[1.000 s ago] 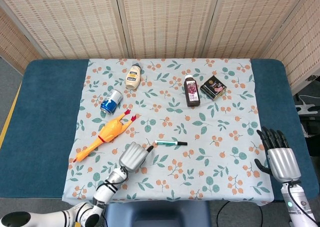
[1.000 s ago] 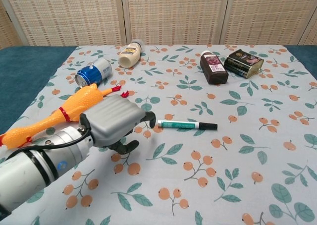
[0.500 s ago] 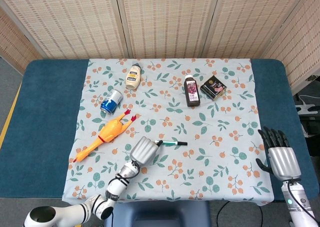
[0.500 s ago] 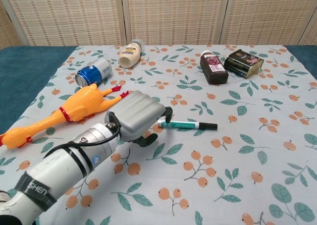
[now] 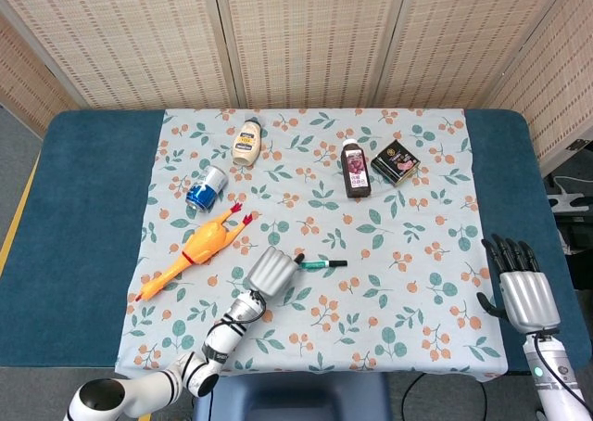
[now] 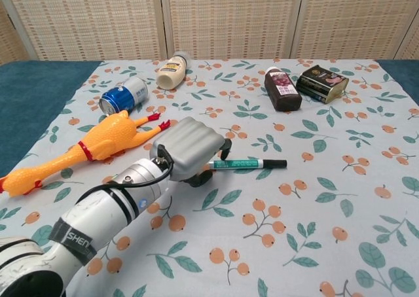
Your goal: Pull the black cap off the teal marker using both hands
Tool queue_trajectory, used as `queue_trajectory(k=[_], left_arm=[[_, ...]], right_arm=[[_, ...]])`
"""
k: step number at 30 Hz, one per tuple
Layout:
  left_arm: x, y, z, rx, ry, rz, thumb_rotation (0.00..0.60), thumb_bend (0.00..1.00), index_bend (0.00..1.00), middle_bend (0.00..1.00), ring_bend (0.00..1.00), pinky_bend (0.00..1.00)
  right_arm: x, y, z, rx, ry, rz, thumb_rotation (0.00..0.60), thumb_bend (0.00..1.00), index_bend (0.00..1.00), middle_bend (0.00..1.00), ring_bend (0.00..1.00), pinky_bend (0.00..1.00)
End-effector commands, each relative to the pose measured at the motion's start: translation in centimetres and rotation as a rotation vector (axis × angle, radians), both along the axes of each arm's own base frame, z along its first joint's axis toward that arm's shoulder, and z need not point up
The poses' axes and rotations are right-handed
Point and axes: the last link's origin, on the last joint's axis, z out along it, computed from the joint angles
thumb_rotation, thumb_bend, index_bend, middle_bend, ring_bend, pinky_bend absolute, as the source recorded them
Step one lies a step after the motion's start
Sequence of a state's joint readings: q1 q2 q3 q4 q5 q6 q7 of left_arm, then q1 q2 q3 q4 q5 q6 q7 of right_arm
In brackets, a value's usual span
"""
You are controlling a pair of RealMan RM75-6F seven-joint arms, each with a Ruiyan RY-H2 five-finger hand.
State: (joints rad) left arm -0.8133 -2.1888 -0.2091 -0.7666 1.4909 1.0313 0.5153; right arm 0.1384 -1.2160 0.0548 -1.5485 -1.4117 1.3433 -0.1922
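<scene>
Slim teal marker (image 6: 243, 163) with black cap (image 6: 275, 163) lying on the floral cloth (image 6: 314, 199) over the tabletop, just right of the rubbery orange chicken (image 6: 98, 143). Ribbed grey left robot hand (image 6: 190, 148) at the marker's teal end. Right robot hand (image 5: 520, 287) released, fingers spread, well right of the chicken.

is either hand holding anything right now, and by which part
The left hand holds nothing yet; it is at the teal marker's teal end, opposite the black cap. The right hand is open at the table's edge, holding nothing.
</scene>
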Motion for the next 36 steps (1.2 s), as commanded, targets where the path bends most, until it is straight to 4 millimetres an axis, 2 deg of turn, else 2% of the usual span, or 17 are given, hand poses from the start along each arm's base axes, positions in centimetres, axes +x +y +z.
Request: queue_trajectory(k=[1,14,27,29,32,36], left_arm=[[0.1,0.1,-0.1,-0.001,-0.011,0.001,0.6,0.39,0.4,1.0,1.0,1.0],[0.2,0.4,-0.4,0.0,-0.024,0.01,0.6,0.38,0.44,1.0,1.0,1.0],[0.2,0.1,0.1,0.006,-0.049,-0.009,0.6,0.41,0.62,1.0,1.0,1.0],[0.1,0.0,0.3,0.006,-0.054,-0.009,0.6,0.43,0.68,1.0,1.0,1.0],[-0.3,0.0,1.6,0.018,-0.096,0.02,0.6,0.47,0.77,1.0,1.0,1.0],[0.0,-0.1,3.2,0.042,-0.109,0.045,0.6,0.5,0.83,1.0,1.0,1.0]], right_arm=[[0.0,0.0,0.0,0.0,0.001,0.0,0.551,0.18,0.0,0.0,0.0,0.0],[-0.2,0.0,0.0,0.003,0.009,-0.009,0.55,0.18,0.0,0.0,0.0,0.0],[-0.2,0.0,-0.3,0.01,0.014,-0.009,0.551,0.18,0.0,0.0,0.0,0.0],[-0.2,0.0,-0.4,0.014,0.014,-0.006,0.549,0.18,0.0,0.0,0.0,0.0],[0.4,-0.3,-1.8,0.064,-0.028,0.012,0.55,0.18,0.0,0.0,0.0,0.0],[1.3,-1.5,-3.5,0.126,-0.084,0.024,0.55,0.18,0.0,0.0,0.0,0.0]])
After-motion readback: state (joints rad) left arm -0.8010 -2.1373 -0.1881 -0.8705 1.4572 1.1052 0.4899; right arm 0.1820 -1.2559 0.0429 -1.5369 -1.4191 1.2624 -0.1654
